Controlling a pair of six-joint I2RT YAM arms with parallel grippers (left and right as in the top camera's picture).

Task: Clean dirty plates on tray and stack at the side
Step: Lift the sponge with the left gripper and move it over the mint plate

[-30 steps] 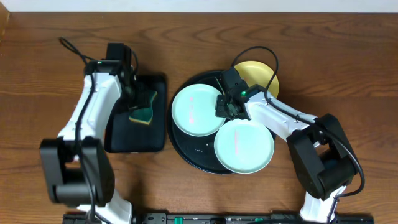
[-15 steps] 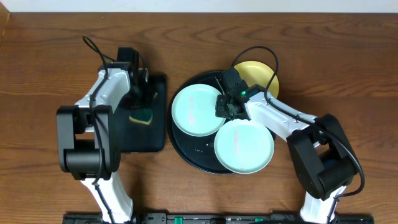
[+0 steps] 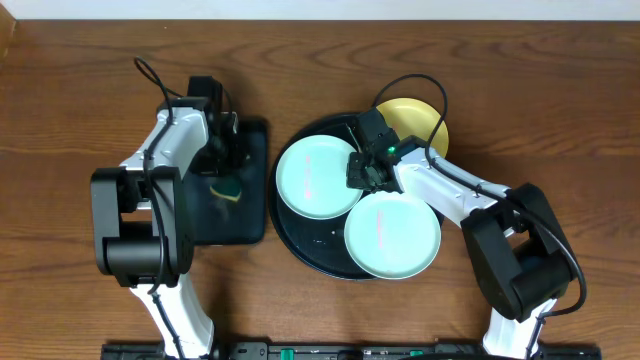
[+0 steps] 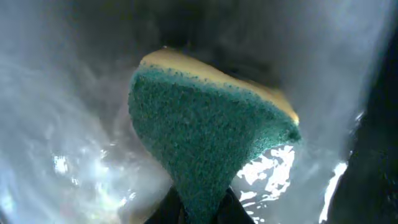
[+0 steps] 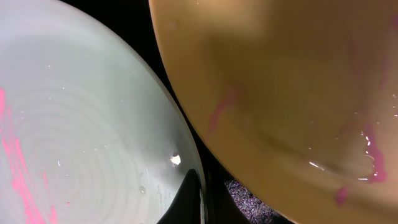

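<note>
My left gripper [image 3: 222, 170] is over the small rectangular tray, shut on a green sponge [image 3: 232, 187]. In the left wrist view the sponge [image 4: 205, 137], green with a yellow back, is pinched at its lower corner between my fingertips [image 4: 239, 213]. On the round black tray [image 3: 300, 250] lie two mint plates [image 3: 312, 177] [image 3: 392, 235], each with pink smears. A yellow plate [image 3: 418, 125] leans on the tray's far rim. My right gripper [image 3: 362, 175] is shut on the right rim of the left mint plate [image 5: 81, 137], with the pink-streaked yellow plate [image 5: 280, 81] beside it.
The small black rectangular tray [image 3: 200, 225] lies left of the round one and looks wet in the left wrist view. Bare wooden table [image 3: 560, 100] surrounds both trays. A cable loops over the yellow plate's far side.
My left gripper has closed on the sponge after the left arm came down over the rectangular tray. The right arm and the plates have not moved.
</note>
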